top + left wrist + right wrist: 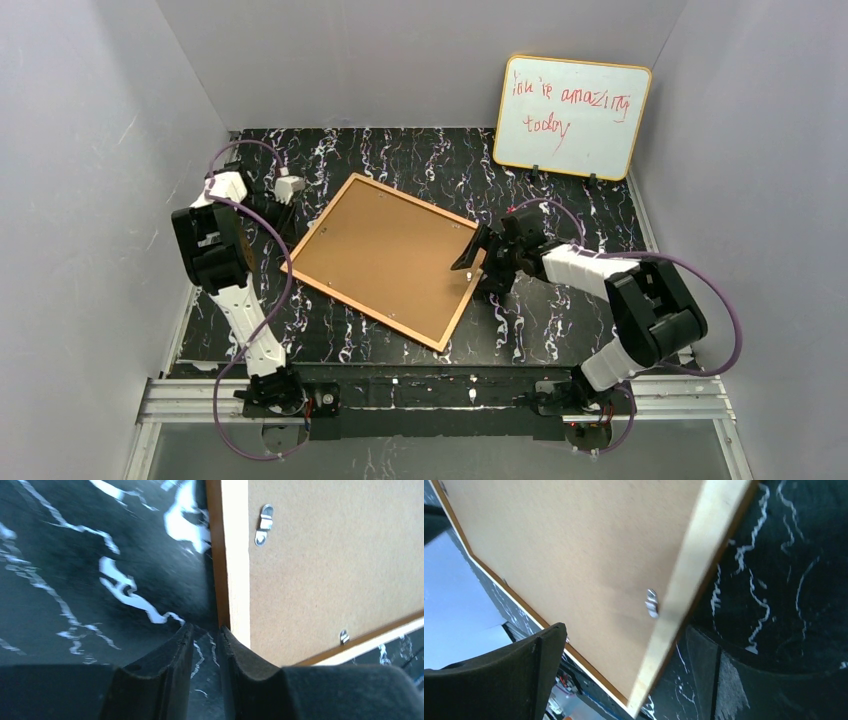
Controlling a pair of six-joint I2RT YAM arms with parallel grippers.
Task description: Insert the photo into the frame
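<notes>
The thin orange-brown wooden picture frame [385, 255] lies brown board back up on the black, white-veined tabletop [560, 320]. One of its edges runs between the wide-spread fingers of your right gripper [624, 630], which is released, with a small metal clip [651, 602] just ahead of them. Your left gripper [205, 630] sits at the frame's opposite edge with its jaws nearly together. You cannot tell whether they pinch it.

Top view — fixed high behind the arm bases, angled down and forward over the whole table [560, 330] to its far edge.

Left wrist: very close, low, at the side of the frame [320, 565] toward the table's left edge.

Right wrist: close above the opposite side — board back fills most of it.

All three share that back.
</notes>
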